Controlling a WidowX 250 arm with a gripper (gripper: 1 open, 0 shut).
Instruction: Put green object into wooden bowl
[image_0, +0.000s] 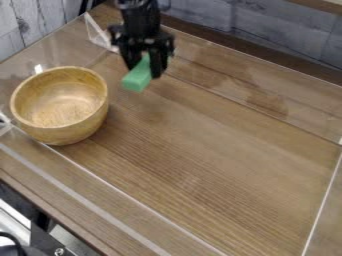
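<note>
The green object (138, 77), a small bright green block, hangs tilted above the table, gripped at its upper end. My black gripper (143, 62) is shut on it, fingers either side of the block. The wooden bowl (59, 104), round and light tan, sits upright on the table at the left, holding nothing. The block is to the right of the bowl's rim and a little behind it, clear of it.
A transparent low wall (174, 213) runs around the wooden table top. A grey plank wall stands behind the arm. A clear corner piece sits near the arm's upper part (102, 35).
</note>
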